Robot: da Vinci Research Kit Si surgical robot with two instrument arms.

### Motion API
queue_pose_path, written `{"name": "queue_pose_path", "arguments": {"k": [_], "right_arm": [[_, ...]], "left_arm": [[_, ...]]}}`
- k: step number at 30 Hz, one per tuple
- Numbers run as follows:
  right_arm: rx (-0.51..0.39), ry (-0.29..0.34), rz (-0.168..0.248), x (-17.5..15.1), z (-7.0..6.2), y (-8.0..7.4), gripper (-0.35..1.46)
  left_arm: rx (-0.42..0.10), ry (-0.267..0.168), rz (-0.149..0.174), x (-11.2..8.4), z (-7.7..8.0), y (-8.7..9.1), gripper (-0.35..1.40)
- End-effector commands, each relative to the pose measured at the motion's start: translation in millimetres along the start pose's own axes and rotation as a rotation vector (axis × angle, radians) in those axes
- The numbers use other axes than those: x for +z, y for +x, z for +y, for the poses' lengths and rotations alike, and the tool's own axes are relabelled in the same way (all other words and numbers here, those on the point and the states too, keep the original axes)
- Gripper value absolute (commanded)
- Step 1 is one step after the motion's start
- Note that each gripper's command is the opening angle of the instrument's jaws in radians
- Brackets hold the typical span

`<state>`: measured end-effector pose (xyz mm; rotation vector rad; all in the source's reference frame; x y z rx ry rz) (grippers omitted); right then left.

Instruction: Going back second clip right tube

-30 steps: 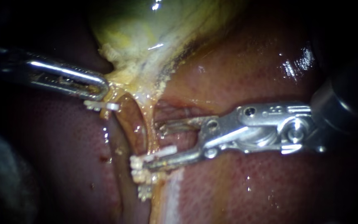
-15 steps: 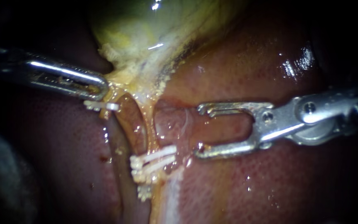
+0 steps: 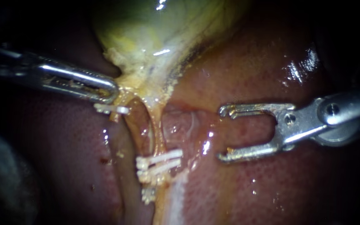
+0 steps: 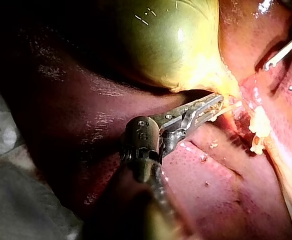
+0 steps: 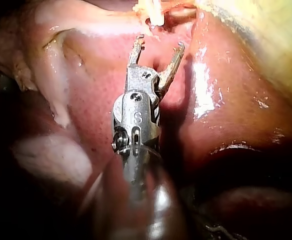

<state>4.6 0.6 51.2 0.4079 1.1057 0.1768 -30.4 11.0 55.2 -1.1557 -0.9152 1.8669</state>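
Endoscope view, left to right. Left instrument (image 3: 112,92) enters from 9 o'clock; its pincer is closed on the yellow tissue (image 3: 136,85) at the foot of the gallbladder (image 3: 155,29), which fills 12 o'clock. Lone clip (image 3: 114,109), white, sits just under the pincer tip, at its 6 o'clock. Right tube (image 3: 158,133) runs down from the yellow tissue. The clips (image 3: 161,162) lie across it, at about 7 o'clock from centre. Right instrument (image 3: 223,134) enters from 3 o'clock over the liver (image 3: 271,66); pincer open and empty, with only bare liver between it and the clips.

Versus 0.5 s ago: right pincer has drawn back toward 3 o'clock. Its tips were then just beside the clips and now stand apart from them. At 1.0 s ago it reached the tube at the clip site. Left instrument's hold unchanged
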Motion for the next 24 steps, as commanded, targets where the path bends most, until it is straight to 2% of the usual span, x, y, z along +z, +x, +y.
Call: {"name": "queue_pose_path", "arguments": {"k": [1, 6, 11, 24], "right_arm": [[0.000, 0.000, 0.000, 0.0, 0.0, 0.0, 0.50], [0.000, 0.000, 0.000, 0.0, -0.1, 0.0, 0.50], [0.000, 0.000, 0.000, -0.1, -0.1, 0.2, 0.50], [0.001, 0.001, 0.000, -0.2, -0.2, 0.2, 0.50]], "left_arm": [[0.003, 0.001, -0.010, 0.7, -0.4, -0.3, -0.35], [0.009, 0.004, -0.021, 2.4, -1.2, -1.1, -0.35], [0.009, 0.003, -0.022, 3.3, -1.4, -1.0, -0.35], [0.011, 0.001, -0.023, 3.2, -1.7, -1.0, -0.35]]}}
